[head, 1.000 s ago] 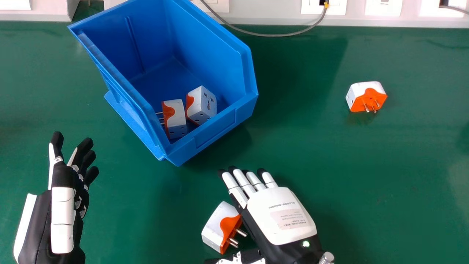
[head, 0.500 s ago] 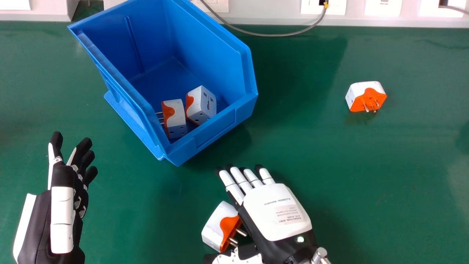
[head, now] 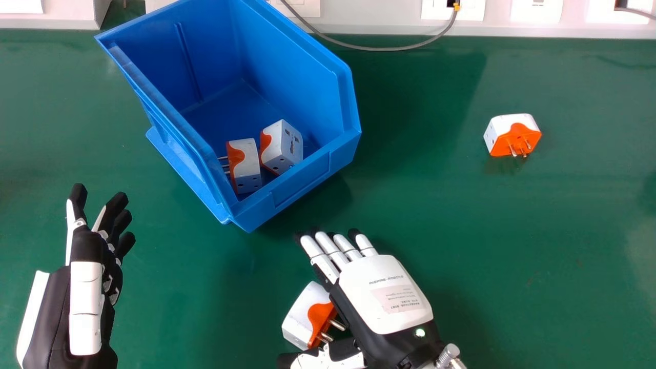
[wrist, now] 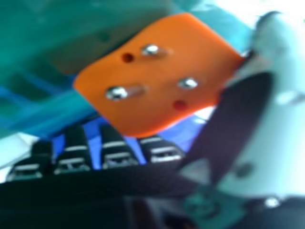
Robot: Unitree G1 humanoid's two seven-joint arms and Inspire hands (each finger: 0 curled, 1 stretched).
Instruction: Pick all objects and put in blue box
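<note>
Flanking the nearest white-and-orange adapter [head: 301, 320], the right hand [head: 387, 300] has its fingers almost straight, contact unclear.

Green tabletop [head: 528, 230], glossy, spanning the head view. White panel [head: 379, 26], upright along the far edge. White faceplates [head: 536, 11], set in a row on the panel. Grey cable [head: 389, 49], sagging in a loop at the far edge, with yellow-marked connector [head: 456, 6] in a faceplate. Second grey cable [head: 638, 12], short visible length, far right corner.
</note>
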